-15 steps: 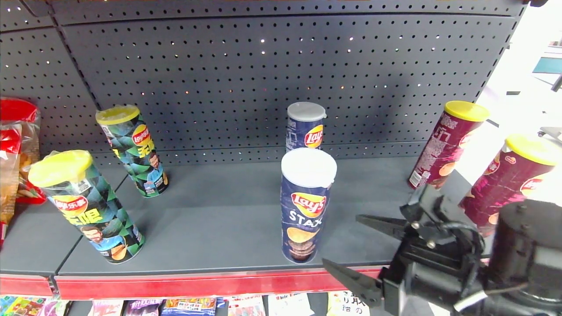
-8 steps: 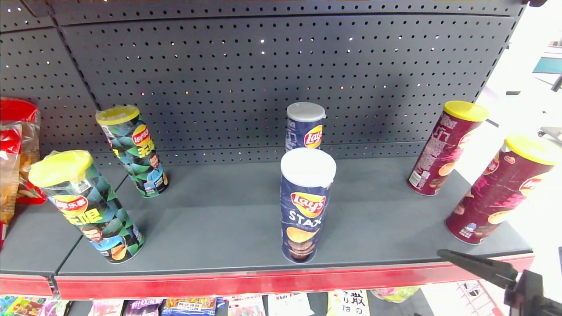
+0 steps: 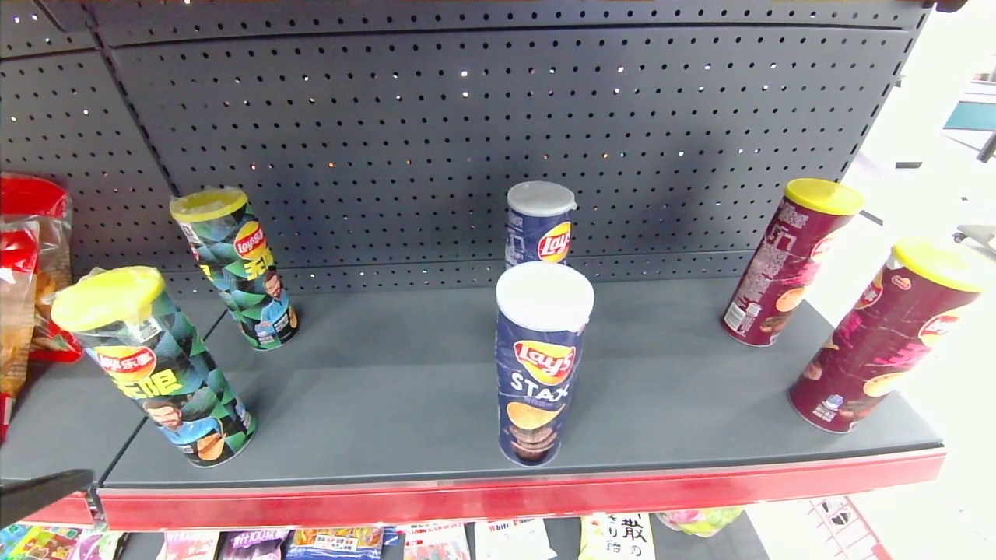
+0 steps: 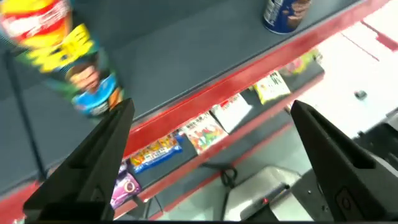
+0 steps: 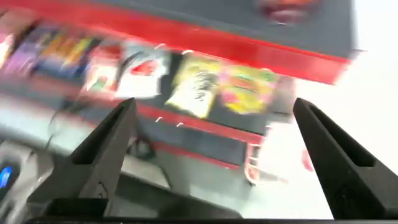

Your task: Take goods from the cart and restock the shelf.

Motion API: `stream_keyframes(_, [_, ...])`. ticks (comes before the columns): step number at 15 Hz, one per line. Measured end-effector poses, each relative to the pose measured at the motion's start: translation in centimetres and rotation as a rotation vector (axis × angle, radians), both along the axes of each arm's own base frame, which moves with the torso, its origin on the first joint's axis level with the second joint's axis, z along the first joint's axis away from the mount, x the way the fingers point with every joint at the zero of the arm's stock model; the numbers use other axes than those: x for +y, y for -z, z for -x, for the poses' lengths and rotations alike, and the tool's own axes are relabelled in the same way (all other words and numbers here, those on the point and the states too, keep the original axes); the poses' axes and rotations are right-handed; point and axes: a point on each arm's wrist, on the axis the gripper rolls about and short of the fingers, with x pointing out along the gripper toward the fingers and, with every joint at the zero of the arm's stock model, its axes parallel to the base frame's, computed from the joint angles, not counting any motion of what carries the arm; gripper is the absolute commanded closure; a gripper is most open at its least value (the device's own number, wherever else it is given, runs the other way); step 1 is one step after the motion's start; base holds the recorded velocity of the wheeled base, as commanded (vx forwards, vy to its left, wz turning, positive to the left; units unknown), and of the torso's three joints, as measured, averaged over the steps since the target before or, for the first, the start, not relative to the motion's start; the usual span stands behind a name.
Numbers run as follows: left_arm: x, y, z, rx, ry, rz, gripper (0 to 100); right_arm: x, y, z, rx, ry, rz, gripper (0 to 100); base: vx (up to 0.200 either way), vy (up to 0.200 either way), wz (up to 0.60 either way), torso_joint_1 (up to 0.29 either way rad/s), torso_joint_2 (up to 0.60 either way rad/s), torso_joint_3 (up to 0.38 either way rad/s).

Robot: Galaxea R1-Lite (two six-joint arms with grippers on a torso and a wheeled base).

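Note:
Three pairs of chip cans stand upright on the grey shelf [image 3: 405, 389]: two green ones [image 3: 156, 365] at the left, two blue ones [image 3: 541, 362] in the middle, two maroon ones [image 3: 879, 334] at the right. My left gripper [image 4: 211, 104] is open and holds nothing, low in front of the shelf's red front edge [image 4: 249, 74], below the front green can [image 4: 68, 62]. One of its fingers [image 3: 43, 488] pokes in at the head view's lower left. My right gripper [image 5: 214, 102] is also open and bare, below the red edge [image 5: 205, 43] near the shelf's right end.
A perforated grey back panel [image 3: 467, 140] closes the shelf behind. Red snack bags [image 3: 23, 257] sit at the far left. Several snack packets [image 3: 436, 540] hang on the lower tier under the red edge. Wide gaps separate the can pairs.
My right gripper has moved to the right, out of the head view. A left gripper finger has come in at the lower left. The cans have not moved.

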Motion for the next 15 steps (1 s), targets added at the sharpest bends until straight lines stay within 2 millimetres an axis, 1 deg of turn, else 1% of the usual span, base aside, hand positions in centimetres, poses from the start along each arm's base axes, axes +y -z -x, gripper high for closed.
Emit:
stream_keyframes(2, [-0.9, 0.0, -2.4, 0.043, 0.032, -0.040, 0, 0.3, -0.5, 1.9, -0.052, 0.198, -0.026, 0, 0.000, 0.000, 0.00, 0.000, 0.00, 0.000])
stream_keyframes(4, [-1.7, 0.2, -4.9, 0.070, 0.050, -0.069, 0, 1.0, -0.1, 2.9, -0.057, 0.355, -0.025, 0, 0.000, 0.000, 0.00, 0.000, 0.00, 0.000])
stream_keyframes(6, [-2.7, 0.6, -7.2, 0.093, 0.066, -0.083, 0, 1.6, 1.2, 3.3, -0.065, 0.436, -0.025, 0, 0.000, 0.000, 0.00, 0.000, 0.00, 0.000])
stream_keyframes(7, [-3.1, 0.9, -7.8, 0.109, 0.081, -0.089, 0, 1.7, 1.6, 3.3, -0.080, 0.448, -0.032, 0, 0.000, 0.000, 0.00, 0.000, 0.00, 0.000])
stream_keyframes(9, [-4.0, 1.7, -8.7, 0.159, 0.123, -0.110, 0, 1.9, 1.8, 3.0, -0.146, 0.407, -0.064, 0, 0.000, 0.000, 0.00, 0.000, 0.00, 0.000])
stream_keyframes(11, [-4.9, 2.4, -9.4, 0.200, 0.155, -0.131, 0, 1.8, 2.7, 1.8, -0.212, 0.382, -0.072, 0, 0.000, 0.000, 0.00, 0.000, 0.00, 0.000])
stream_keyframes(13, [-5.9, 2.8, -10.2, 0.226, 0.159, -0.169, 0, 1.6, 4.2, 0.0, -0.333, 0.361, -0.040, 0, 0.000, 0.000, 0.00, 0.000, 0.00, 0.000])
stream_keyframes(14, [-6.4, 2.9, -10.8, 0.235, 0.149, -0.192, 0, 1.5, 5.3, -0.8, -0.371, 0.353, -0.023, 0, 0.000, 0.000, 0.00, 0.000, 0.00, 0.000])
stream_keyframes(15, [-7.0, 3.0, -11.4, 0.234, 0.150, -0.199, 0, 1.4, 6.4, -1.1, -0.354, 0.349, -0.008, 0, 0.000, 0.000, 0.00, 0.000, 0.00, 0.000])
